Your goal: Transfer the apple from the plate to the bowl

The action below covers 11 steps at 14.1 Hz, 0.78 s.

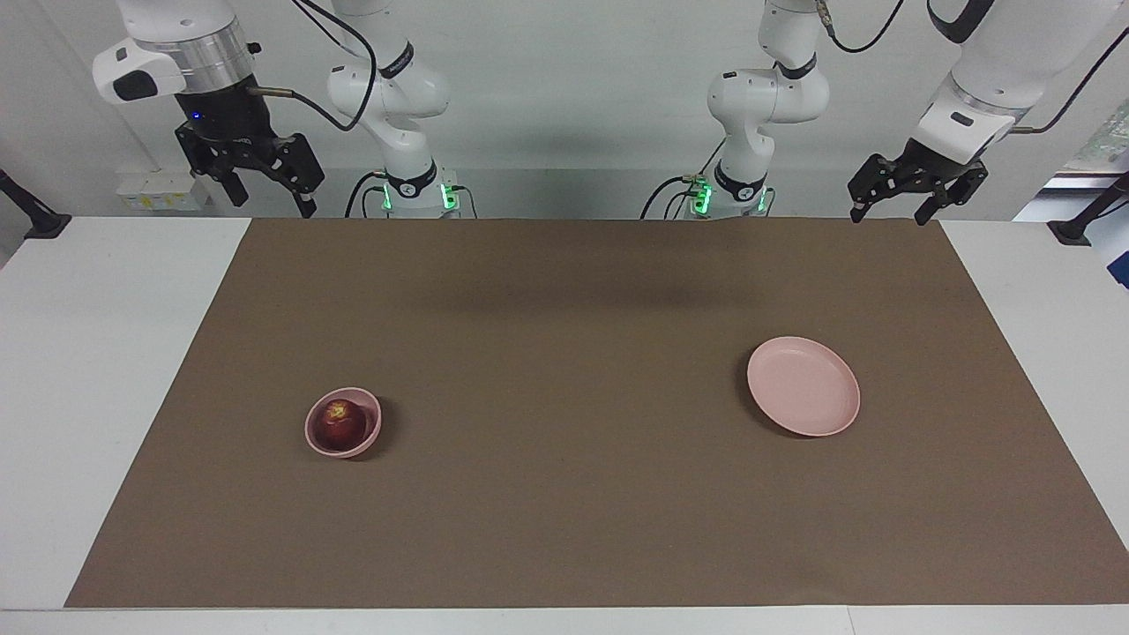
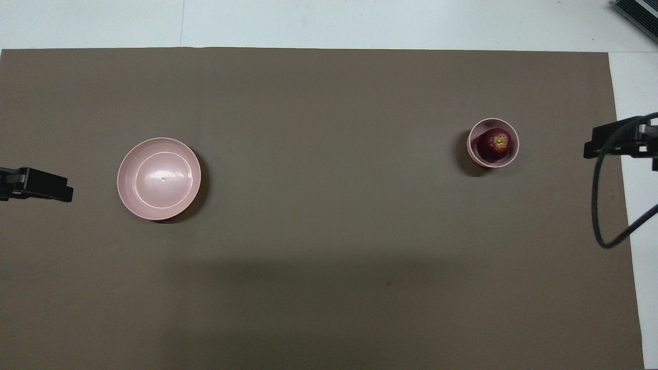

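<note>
Your round dark red apple (image 1: 340, 421) sits in the deep pink bowl (image 1: 375, 429), well apart from both raised, spread grippers: right gripper (image 1: 267, 191), left gripper (image 1: 889, 212); the flat plate (image 1: 803, 385) lies bare.

White table (image 1: 106, 370) under brown mat (image 1: 564, 494), bearing bowl (image 1: 310, 434) and plate (image 1: 803, 385).

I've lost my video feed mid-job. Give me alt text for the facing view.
A small dark red apple sits inside a small deep pale pink bowl toward the right arm's end of a brown mat; a wide, flat pale pink plate lies bare toward the left arm's end. The right end effector and left end effector hang open, raised by the robots' bases.
</note>
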### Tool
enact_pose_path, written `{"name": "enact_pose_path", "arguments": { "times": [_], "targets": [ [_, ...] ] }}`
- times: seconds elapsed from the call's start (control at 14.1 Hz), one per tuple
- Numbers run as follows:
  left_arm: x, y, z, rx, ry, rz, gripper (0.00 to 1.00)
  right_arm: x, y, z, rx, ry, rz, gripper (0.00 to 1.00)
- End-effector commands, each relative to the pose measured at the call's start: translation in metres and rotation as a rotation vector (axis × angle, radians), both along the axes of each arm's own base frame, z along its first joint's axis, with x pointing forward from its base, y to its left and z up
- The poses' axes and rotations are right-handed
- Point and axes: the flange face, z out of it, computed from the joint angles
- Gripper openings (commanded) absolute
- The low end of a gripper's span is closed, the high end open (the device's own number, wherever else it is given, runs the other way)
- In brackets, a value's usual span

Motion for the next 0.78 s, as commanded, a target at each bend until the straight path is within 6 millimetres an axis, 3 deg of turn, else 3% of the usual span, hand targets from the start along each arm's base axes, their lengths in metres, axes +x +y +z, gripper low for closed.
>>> {"name": "enact_pose_path", "arguments": {
  "times": [0.0, 0.71],
  "targets": [
    [-0.0002, 0.0013, 0.0041, -0.004, 0.007, -0.001, 1.0, -0.0154, -0.0003, -0.0019, 0.025, 0.016, 0.062, 1.0],
    [-0.0003, 0.0021, 0.004, -0.004, 0.009, 0.001, 1.0, -0.0185, 0.007, -0.004, 0.024, 0.026, 0.088, 1.0]
  ]
}}
